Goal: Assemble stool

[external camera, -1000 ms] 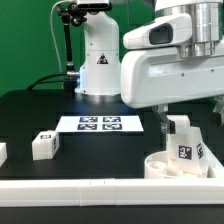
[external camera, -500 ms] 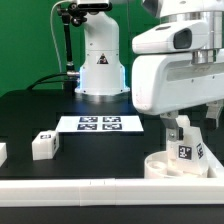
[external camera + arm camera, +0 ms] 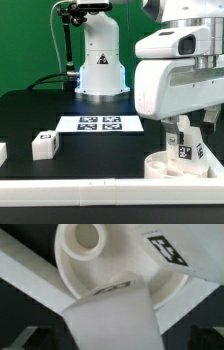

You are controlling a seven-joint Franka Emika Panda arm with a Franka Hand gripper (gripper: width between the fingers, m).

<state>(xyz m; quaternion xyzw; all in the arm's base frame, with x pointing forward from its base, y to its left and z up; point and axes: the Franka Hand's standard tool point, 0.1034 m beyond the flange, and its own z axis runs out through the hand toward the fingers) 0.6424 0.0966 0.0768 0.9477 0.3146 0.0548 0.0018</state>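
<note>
From here I see the stool's round seat [image 3: 160,168] lying flat on the black table [image 3: 40,115], at the exterior view's right and close to the front. One leg block [image 3: 186,152] stands upright on it, its square tag facing the camera. In the wrist view that same leg [image 3: 110,317] rises from the seat's surface with a small tag low on its side. An open round hole [image 3: 85,238] shows in the seat beyond it. A second tagged white piece [image 3: 165,249] sits beside the hole; I cannot tell whether it is fixed in.

The gripper [image 3: 112,339] hangs right above the standing leg with its jaws spread wide. One dark fingertip [image 3: 25,335] shows on each side of the leg, and neither touches it, so nothing is held.

Farther out, a loose leg block [image 3: 43,145] rests on the table toward the exterior view's left, and another one [image 3: 2,152] is cut off by that edge. The marker board [image 3: 100,124] lies flat behind them, near the arm's base [image 3: 100,60]. A long white rail [image 3: 90,196] runs along the front.
</note>
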